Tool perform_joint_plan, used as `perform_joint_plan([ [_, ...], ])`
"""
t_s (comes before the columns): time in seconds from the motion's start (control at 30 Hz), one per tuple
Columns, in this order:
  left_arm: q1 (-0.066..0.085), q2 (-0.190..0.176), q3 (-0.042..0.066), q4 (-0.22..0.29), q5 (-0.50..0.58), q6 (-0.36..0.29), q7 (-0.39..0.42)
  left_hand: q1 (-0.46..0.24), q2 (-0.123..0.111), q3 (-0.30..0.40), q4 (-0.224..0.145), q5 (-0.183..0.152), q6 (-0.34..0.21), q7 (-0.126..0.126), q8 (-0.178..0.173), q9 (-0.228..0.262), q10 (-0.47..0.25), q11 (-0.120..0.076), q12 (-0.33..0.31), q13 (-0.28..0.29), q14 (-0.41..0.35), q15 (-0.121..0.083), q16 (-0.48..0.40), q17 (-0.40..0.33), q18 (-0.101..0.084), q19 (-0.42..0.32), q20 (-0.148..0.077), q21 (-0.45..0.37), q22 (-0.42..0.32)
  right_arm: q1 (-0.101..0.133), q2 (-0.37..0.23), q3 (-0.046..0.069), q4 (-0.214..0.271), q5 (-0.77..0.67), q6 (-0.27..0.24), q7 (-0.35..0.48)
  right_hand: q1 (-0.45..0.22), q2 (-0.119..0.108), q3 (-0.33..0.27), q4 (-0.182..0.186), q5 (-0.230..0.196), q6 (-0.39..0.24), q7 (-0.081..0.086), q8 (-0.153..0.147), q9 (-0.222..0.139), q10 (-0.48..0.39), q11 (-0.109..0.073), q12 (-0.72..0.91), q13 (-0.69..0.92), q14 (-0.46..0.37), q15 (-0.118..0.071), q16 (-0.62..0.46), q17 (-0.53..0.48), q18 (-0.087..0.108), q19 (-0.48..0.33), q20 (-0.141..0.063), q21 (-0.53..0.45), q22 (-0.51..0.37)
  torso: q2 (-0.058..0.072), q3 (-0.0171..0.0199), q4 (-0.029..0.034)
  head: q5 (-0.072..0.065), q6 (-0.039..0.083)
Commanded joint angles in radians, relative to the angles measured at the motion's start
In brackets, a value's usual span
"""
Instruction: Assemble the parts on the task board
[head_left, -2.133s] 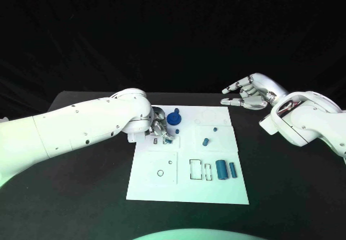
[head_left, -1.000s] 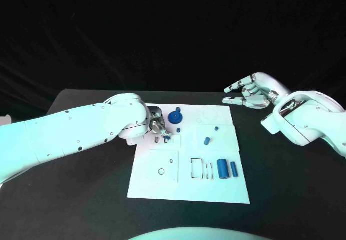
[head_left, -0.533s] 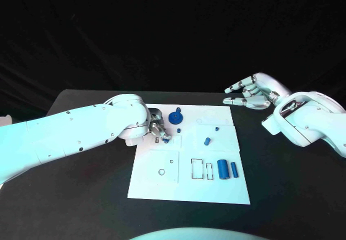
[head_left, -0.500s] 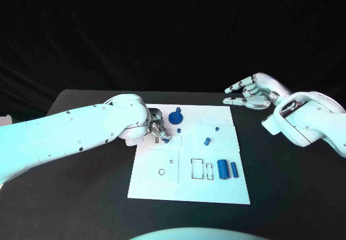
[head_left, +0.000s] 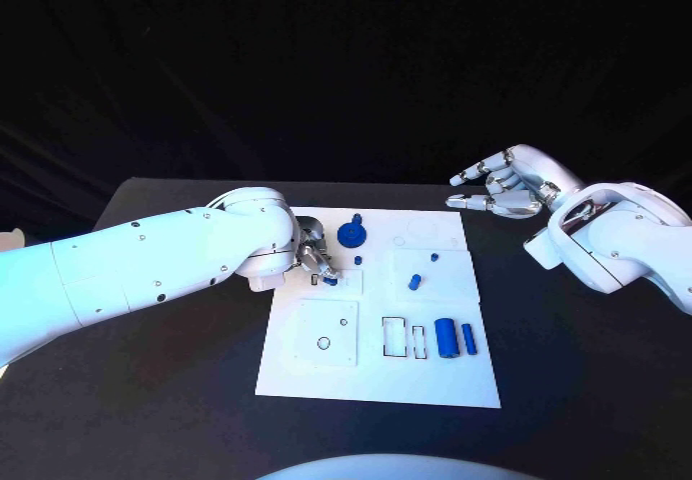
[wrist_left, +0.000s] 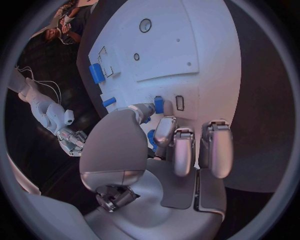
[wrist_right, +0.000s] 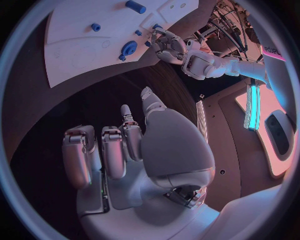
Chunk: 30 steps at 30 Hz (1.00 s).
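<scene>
White rectangular task board (head_left: 325, 375) flat on the black table (head_left: 159, 400). Left silver hand (head_left: 317, 258) over the board's far left corner, pinching a small blue peg (wrist_left: 159, 104) between fingertips, peg's tip at the board beside a small rectangular slot (wrist_left: 180, 102). Right silver hand (head_left: 500, 190) raised beyond the board's far right corner, fingers curled, holding nothing. Two blue cylinders (head_left: 453, 338) lying side by side near the board's right edge

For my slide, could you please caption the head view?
Left robot hand works a small blue part on the white task board; right robot hand hovers beyond it.
</scene>
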Motion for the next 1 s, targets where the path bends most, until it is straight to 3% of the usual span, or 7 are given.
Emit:
perform_joint_plan([
  [0.03,-0.003,0.001,-0.002,0.002,-0.002,0.035,-0.048,-0.008,0.002,0.183,-0.187,0.01,0.008,-0.005,0.005,0.001,0.006,0.0,-0.007,-0.002,0.105,0.004,0.003,0.263,-0.013,0.055,-0.001,0.002,0.142,-0.001,0.0,0.0,0.002,-0.003,0.01,0.009,-0.004,0.01,-0.007,-0.001,0.006,0.002,-0.002,0.004,0.002,0.029,0.006,-0.002,0.16,0.098,0.002,-0.007,0.236,-0.014,0.105,0.003,0.006,0.264,0.0,-0.0008,0.0,0.001,-0.002],
  [0.33,-0.003,0.01,-0.002,-0.007,0.013,0.044,-0.057,-0.038,0.005,0.178,-0.182,0.021,0.014,-0.011,0.006,0.006,0.013,-0.004,-0.004,0.001,0.105,0.002,0.003,0.263,-0.014,0.057,-0.003,0.003,0.146,-0.001,-0.001,0.0,0.005,-0.003,0.011,0.009,-0.004,0.01,-0.007,-0.001,0.006,0.002,-0.002,0.004,0.002,0.029,0.006,-0.002,0.16,0.098,0.002,-0.007,0.236,-0.014,0.105,0.003,0.006,0.264,0.0,0.0006,-0.0004,0.003,-0.002],
  [0.7,-0.003,0.029,-0.003,-0.033,0.025,0.061,-0.069,-0.108,0.009,0.122,-0.16,0.018,0.044,-0.031,-0.003,0.003,0.033,-0.018,0.029,0.04,0.105,-0.01,0.003,0.263,-0.015,0.061,-0.013,0.008,0.155,-0.001,-0.01,0.0,0.014,-0.003,0.01,0.005,-0.003,0.01,-0.009,-0.001,0.006,0.002,-0.002,0.004,0.002,0.029,0.006,-0.003,0.159,0.097,0.002,-0.007,0.235,-0.014,0.105,0.003,0.006,0.264,0.0,0.0016,-0.0019,0.005,-0.005],
  [1.0,-0.003,0.047,-0.003,-0.061,0.026,0.064,-0.073,-0.13,0.012,0.101,-0.151,0.019,0.058,-0.036,-0.009,-0.001,0.039,-0.022,0.039,0.053,0.105,-0.013,0.003,0.263,-0.017,0.065,-0.016,0.013,0.165,-0.001,-0.014,0.0,0.022,-0.003,0.01,0.005,-0.003,0.01,-0.009,-0.001,0.006,0.002,-0.002,0.004,0.002,0.029,0.006,-0.003,0.159,0.097,0.002,-0.007,0.235,-0.014,0.105,0.003,0.006,0.264,0.0,0.0009,-0.0013,0.002,-0.006],
])
